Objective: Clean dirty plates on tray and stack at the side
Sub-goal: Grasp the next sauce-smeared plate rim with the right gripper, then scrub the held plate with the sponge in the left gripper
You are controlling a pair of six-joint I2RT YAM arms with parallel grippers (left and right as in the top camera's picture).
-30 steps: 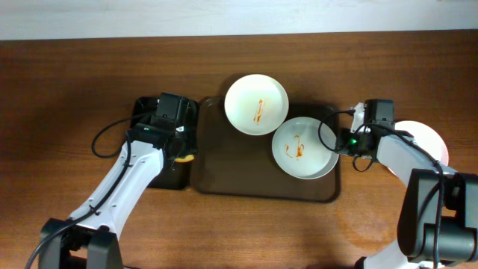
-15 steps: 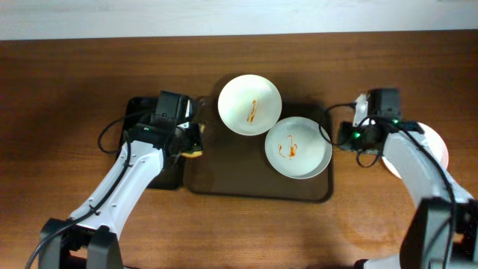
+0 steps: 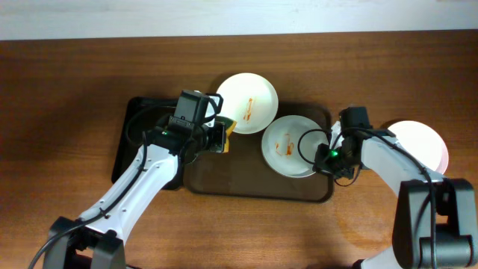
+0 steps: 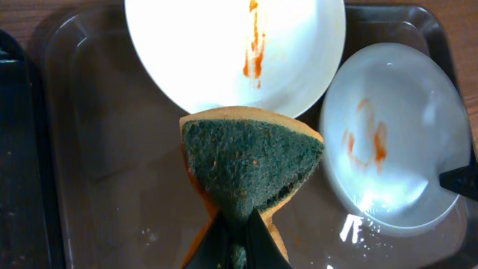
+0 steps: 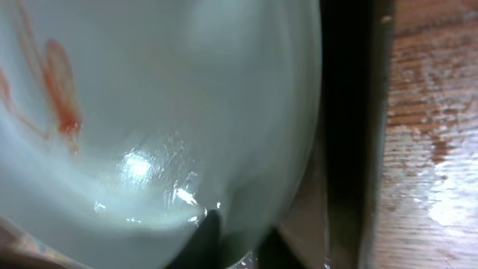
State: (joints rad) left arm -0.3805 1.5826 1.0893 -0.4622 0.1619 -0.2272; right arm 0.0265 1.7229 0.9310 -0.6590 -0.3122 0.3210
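Left gripper (image 4: 235,243) clamps sponge (image 4: 250,168), right gripper (image 3: 325,155) plate (image 3: 287,146)

Left arm (image 3: 138,178): white links, black joints, black wrist housing, looping black cables; left of the tray (image 3: 246,181).
Right arm (image 3: 396,153): white links, black joints, green indicator light (image 3: 332,155), looping black cable; right of the tray.

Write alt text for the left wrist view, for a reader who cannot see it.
The left fingers pinch a green-faced sponge above a brown tray. Two white plates with red smears lie there: the top plate beyond the sponge, the right plate beside it.
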